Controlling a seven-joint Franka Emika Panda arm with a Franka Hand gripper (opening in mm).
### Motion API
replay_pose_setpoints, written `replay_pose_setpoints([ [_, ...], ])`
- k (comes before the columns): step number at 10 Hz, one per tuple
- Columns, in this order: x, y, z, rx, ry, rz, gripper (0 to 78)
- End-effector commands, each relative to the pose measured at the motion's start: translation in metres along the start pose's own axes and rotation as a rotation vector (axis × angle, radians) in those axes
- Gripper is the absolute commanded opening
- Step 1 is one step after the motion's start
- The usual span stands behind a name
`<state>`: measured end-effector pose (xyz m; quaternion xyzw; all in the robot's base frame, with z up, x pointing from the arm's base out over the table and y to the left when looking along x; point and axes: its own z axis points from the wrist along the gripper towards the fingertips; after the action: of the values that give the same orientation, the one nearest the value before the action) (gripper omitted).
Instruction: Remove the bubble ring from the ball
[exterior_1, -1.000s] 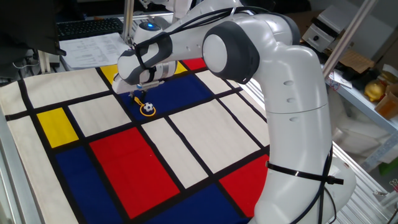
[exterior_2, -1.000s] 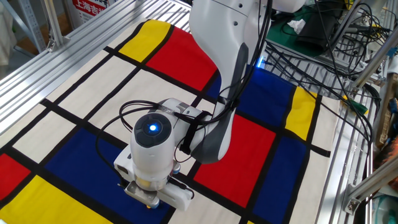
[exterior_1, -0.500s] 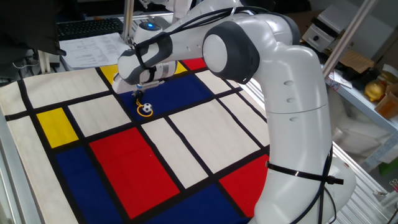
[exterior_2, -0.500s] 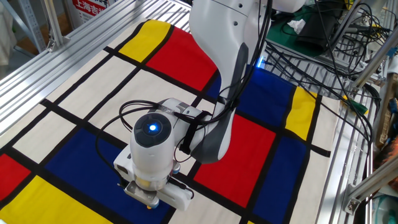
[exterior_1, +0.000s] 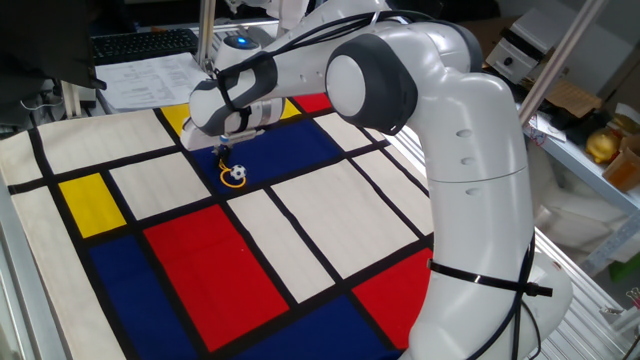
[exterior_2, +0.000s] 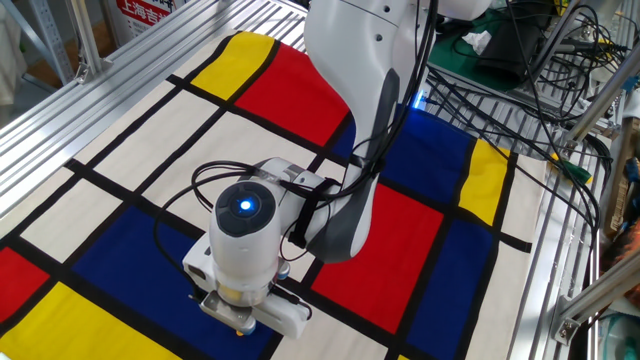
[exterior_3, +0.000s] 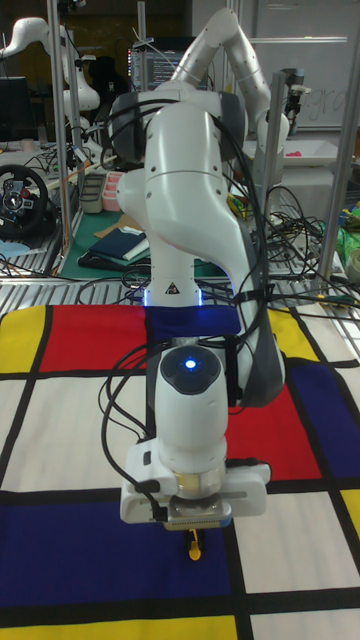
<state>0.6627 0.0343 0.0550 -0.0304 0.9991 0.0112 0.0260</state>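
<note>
The bubble ring (exterior_1: 233, 172) sits around the ball (exterior_1: 237, 173) on the blue cloth (exterior_1: 300, 145), looks light and thin, and the gripper (exterior_1: 224, 152) is closing on its little handle, I think.

Glossy white arm (exterior_1: 470, 180) with dark grey joints, black cables, seemingly a blue-lit wrist button (exterior_2: 245, 205)

Bubble ring (exterior_1: 235, 176) and ball (exterior_1: 237, 173) barely shifted
</note>
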Motion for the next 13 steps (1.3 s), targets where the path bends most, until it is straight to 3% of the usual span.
replay_pose_setpoints([
  [1, 0.001, -0.007, -0.033, 0.039, 0.024, 0.000, 1.2],
  [4, 0.000, -0.008, -0.038, 0.048, 0.025, 0.001, 1.2],
  [9, -0.004, -0.023, -0.070, 0.064, 0.064, -0.012, 1.2],
  [10, -0.006, -0.033, -0.075, 0.054, 0.065, -0.015, 1.2],
  [13, -0.008, -0.058, -0.068, 0.048, 0.057, -0.051, 1.2],
])
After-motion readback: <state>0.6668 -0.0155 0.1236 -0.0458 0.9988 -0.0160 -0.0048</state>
